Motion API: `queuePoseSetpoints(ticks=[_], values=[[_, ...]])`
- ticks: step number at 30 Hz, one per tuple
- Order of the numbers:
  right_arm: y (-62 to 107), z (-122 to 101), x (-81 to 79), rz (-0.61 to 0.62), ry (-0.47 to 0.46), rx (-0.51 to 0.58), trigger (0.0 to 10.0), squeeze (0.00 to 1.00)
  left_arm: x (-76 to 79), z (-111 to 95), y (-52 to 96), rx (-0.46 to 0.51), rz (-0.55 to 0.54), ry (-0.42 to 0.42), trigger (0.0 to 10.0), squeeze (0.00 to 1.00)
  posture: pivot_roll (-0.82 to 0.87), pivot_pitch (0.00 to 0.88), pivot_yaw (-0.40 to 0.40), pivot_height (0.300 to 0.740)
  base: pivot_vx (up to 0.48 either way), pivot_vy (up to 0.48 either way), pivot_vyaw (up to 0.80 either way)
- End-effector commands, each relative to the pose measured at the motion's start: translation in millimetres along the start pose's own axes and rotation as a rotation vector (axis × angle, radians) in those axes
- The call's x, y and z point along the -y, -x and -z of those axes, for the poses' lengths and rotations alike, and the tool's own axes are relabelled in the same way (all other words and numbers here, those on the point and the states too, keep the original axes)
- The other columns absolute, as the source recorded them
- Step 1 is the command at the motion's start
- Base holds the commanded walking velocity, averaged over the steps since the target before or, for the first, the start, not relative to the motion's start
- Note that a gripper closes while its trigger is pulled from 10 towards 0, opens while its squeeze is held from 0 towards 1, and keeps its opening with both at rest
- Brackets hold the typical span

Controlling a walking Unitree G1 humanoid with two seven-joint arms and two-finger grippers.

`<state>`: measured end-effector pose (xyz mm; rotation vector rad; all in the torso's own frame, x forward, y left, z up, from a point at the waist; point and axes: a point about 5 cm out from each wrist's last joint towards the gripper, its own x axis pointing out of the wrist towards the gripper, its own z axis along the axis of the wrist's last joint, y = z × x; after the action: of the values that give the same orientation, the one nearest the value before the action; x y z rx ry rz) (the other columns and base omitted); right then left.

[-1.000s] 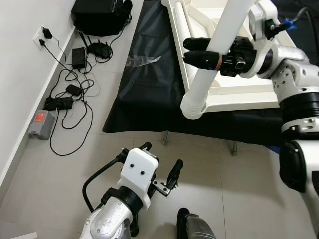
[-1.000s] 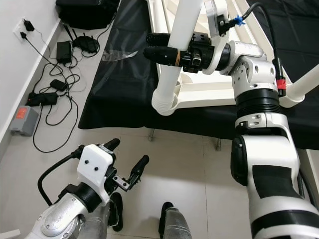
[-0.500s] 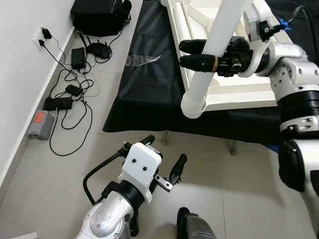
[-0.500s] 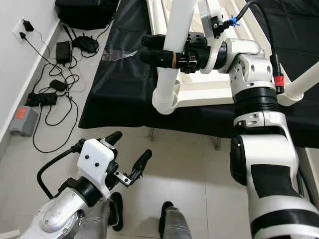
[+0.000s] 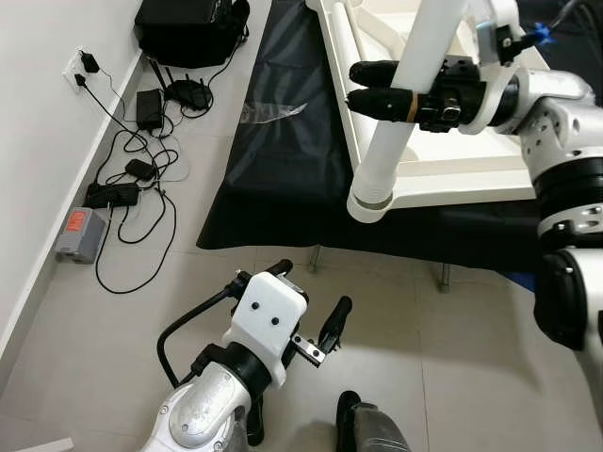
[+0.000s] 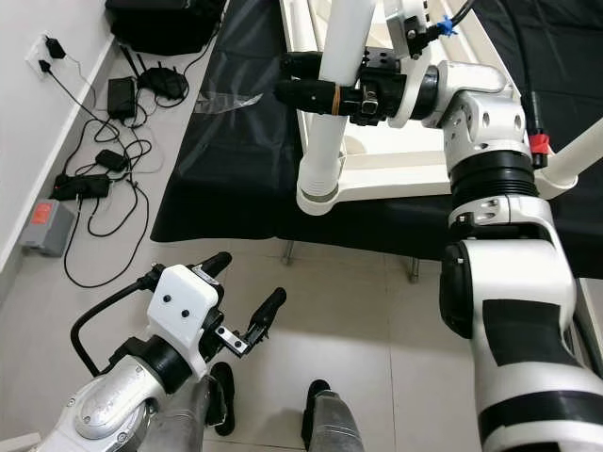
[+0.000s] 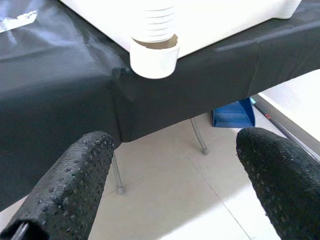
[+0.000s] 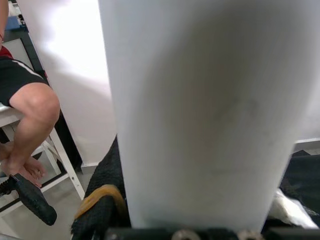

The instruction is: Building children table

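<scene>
Right gripper (image 5: pixel 377 87) is held out over the near left part of the desk (image 5: pixel 283 179), which is draped in black cloth. Its jaws are clamped around a white table leg (image 5: pixel 400 122), one black finger in front of the tube and one behind. The leg is held steeply tilted, nearly upright, with its ribbed lower end (image 5: pixel 371 201) at the open round socket on the white tabletop panel's near left corner. Whether the leg end touches the panel cannot be told. The panel is seen lying flat on the black cloth, close to the near edge. In the right wrist view the tube (image 8: pixel 200 115) is seen close up against the camera, and a seated person's bare leg (image 8: pixel 30 115) is made out beyond it.

Left gripper (image 5: pixel 306 315) is held at about desk-top height over the tiled floor (image 5: pixel 452 348) in front of the desk, jaws apart and holding nothing. In its wrist view the two black fingers (image 7: pixel 75 175) are seen spread, with the leg's lower end (image 7: pixel 154 55) and the desk's near edge above them.

Against the wall on the left, a power strip (image 5: pixel 111 195), tangled cables (image 5: pixel 141 169) and a black bag (image 5: pixel 188 28) are noted on the floor.
</scene>
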<state>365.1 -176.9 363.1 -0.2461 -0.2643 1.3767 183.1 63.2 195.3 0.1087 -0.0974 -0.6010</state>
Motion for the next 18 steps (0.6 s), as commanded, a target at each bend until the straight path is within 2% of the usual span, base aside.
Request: queuePoseSetpoints(ticks=[1,8,18], values=[[4.6,-5.1,0.5,0.002,0.019,-0.004,10.0,0.0,4.0,0.2,3.8,-0.013,0.022,-0.002,10.0,0.0,0.22,0.343,-0.028,0.74,0.0,0.0,0.0],[16.2,2.3,-1.7,0.017,0.015,0.0,10.0,0.0,2.3,0.4,5.5,-0.021,0.025,-0.015,10.0,0.0,0.23,0.345,-0.008,0.74,0.0,0.0,0.0],[17.9,9.2,-8.8,0.01,0.005,0.032,10.0,0.0,0.1,0.3,3.8,-0.02,0.024,-0.026,10.0,0.0,0.23,0.337,-0.001,0.74,0.0,0.0,0.0]])
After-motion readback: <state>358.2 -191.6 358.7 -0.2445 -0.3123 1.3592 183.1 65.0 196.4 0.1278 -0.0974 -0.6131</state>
